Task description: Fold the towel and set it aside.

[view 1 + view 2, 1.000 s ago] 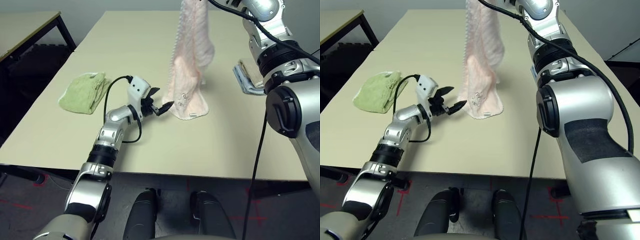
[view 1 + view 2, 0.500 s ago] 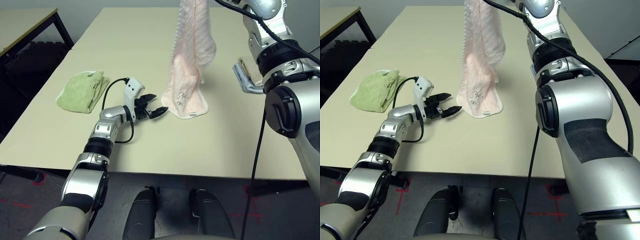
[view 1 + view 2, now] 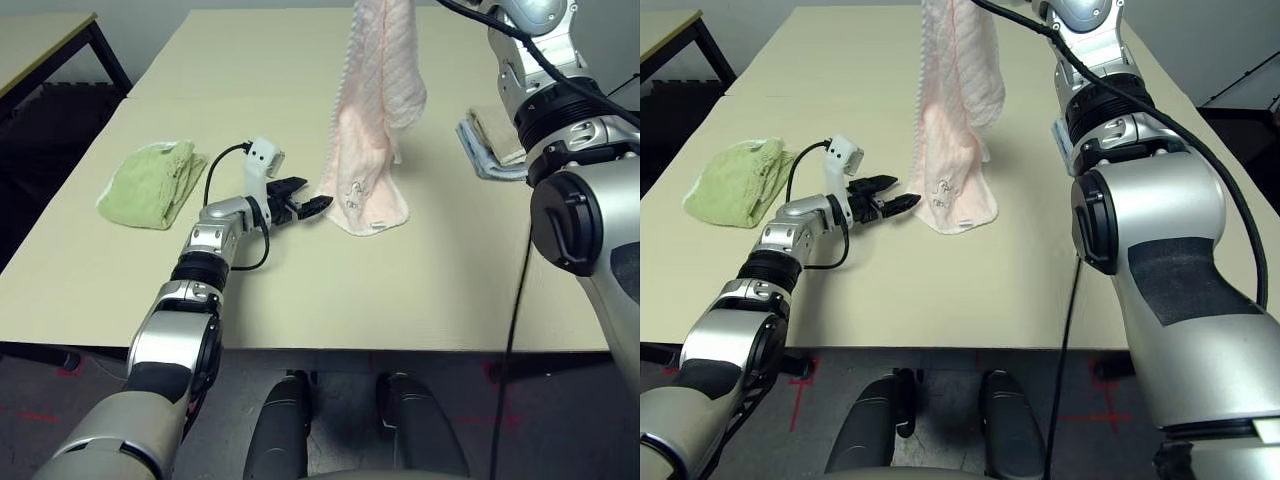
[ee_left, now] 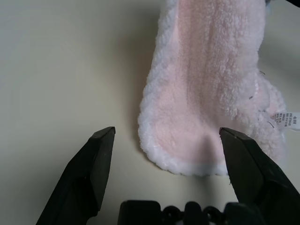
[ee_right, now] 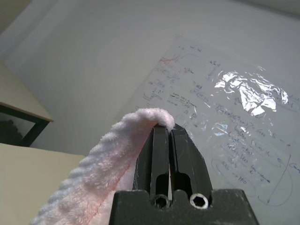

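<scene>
One fluffy pink towel (image 3: 370, 150) hangs, clamped in right fingers (image 5: 169, 140); left fingers (image 4: 101, 159) spread apart beside its whitish hem.

From the head, both eye views look down across the beige tabletop (image 3: 420, 280). The left wrist view sits close to the hanging pale pink fluffy towel (image 4: 211, 93); the right wrist view faces upward toward a whiteboard (image 5: 225, 108).
</scene>
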Available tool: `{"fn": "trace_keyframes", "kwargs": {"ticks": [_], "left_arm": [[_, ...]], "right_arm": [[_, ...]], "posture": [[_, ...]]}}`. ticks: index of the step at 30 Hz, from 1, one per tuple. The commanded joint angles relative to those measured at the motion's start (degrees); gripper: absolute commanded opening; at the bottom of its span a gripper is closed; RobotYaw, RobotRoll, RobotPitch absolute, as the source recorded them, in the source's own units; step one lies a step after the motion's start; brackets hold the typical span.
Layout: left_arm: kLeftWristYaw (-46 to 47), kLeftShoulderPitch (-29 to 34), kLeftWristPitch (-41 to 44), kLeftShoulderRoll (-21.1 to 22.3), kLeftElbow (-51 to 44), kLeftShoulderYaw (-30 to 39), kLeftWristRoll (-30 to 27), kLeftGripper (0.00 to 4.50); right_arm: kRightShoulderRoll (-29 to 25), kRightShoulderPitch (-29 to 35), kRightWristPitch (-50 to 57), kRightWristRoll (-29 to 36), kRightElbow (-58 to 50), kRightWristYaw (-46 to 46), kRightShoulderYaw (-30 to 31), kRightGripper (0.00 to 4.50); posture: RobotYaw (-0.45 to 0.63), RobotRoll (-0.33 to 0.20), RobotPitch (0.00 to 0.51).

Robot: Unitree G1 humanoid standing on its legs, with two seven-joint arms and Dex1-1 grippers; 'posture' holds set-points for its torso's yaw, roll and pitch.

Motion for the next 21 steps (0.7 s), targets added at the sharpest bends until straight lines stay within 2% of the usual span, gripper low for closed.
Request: {"fn": "trace_keyframes", "kwargs": {"ticks": [1,5,8,15,17,19,21], "left_arm": [[-1.5,-0.9,1.8,-0.5,2.9,-1.1,1.1,4.5],[-1.5,-1.5,2.3,-0.4,4.2,-0.8,1.4,4.5],[-2.3,-1.6,3.3,0.2,3.9,-0.6,1.2,3.94],[-7.0,-1.1,8.1,1.0,1.9,-0.9,0.4,1.41],[-7.4,-1.1,8.9,0.9,1.3,-0.6,0.1,0.52],[-7.5,-1.1,9.7,0.8,0.8,-0.1,-0.2,0.07],[-7.5,-1.1,10.5,0.8,0.4,0.3,-0.7,0.07]], "right_arm": [[0.0,0.0,-0.6,0.8,-1.7,0.9,-0.5,0.04],[-0.1,-0.2,-0.6,1.0,-1.9,1.3,-0.6,0.04],[-0.2,-0.2,-0.6,1.1,-1.9,1.3,-0.6,0.0],[-0.3,-0.1,-0.5,1.0,-1.7,1.2,-0.6,0.0],[-0.3,0.0,-0.3,0.9,-1.7,1.2,-0.6,0.0],[-0.3,0.2,-0.3,0.8,-1.6,1.3,-0.5,0.0],[-0.3,0.4,-0.3,0.8,-1.7,1.3,-0.5,0.0]], "posture": [[-0.04,0.0,0.175],[-0.05,0.0,0.175],[-0.05,0.0,0.175],[-0.04,0.0,0.176],[-0.04,0.0,0.175],[-0.04,0.0,0.175],[-0.04,0.0,0.175]]}}
